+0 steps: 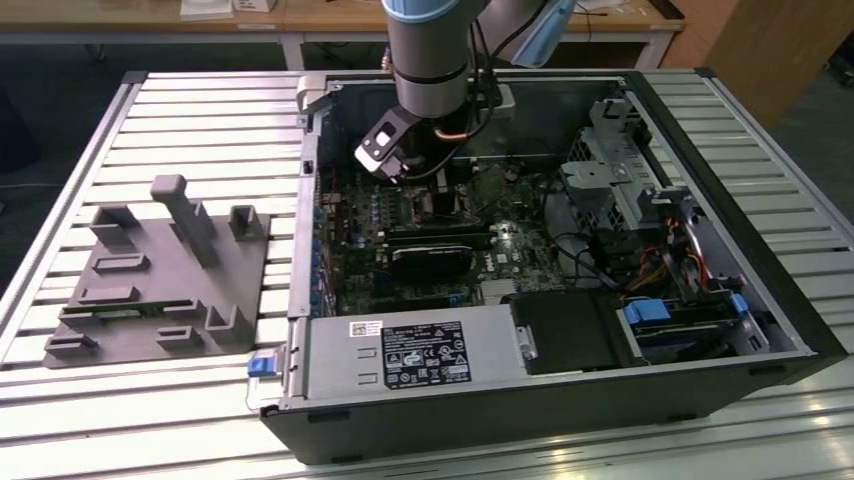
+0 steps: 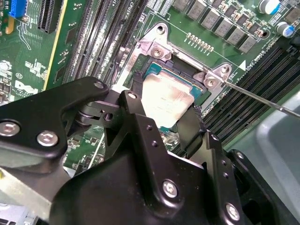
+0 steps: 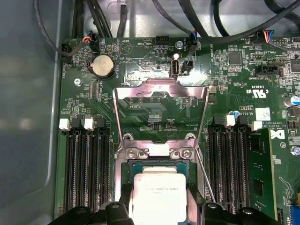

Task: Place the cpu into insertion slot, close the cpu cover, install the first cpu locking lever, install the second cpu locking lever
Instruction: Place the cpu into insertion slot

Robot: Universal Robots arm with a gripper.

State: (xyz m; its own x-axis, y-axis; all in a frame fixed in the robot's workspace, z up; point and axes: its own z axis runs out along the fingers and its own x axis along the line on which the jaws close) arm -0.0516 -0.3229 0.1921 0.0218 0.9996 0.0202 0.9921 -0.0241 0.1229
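The cpu [image 2: 166, 101], a pale silvery square chip, sits between the two black fingers [image 2: 137, 96] of my gripper [image 2: 164, 107], which is shut on it. The chip lies level over the insertion slot [image 2: 161, 70], the chip's own teal edge showing; I cannot tell whether it rests in the slot. In the first wrist view the cpu [image 3: 157, 197] is held the same way over the insertion slot [image 3: 157, 165], and the cpu cover [image 3: 159, 91] stands swung open behind it. A thin locking lever [image 2: 262, 99] sticks out, unlatched. In the exterior view my gripper [image 1: 420, 190] reaches down into the case.
Black memory slots [image 3: 86, 168] flank the socket on both sides. A long black card [image 1: 434, 250], a power supply [image 1: 414, 350] and a drive cage [image 1: 621, 180] fill the open computer case [image 1: 747, 180]. A grey fixture [image 1: 160, 275] sits on the slatted table at the exterior view's left.
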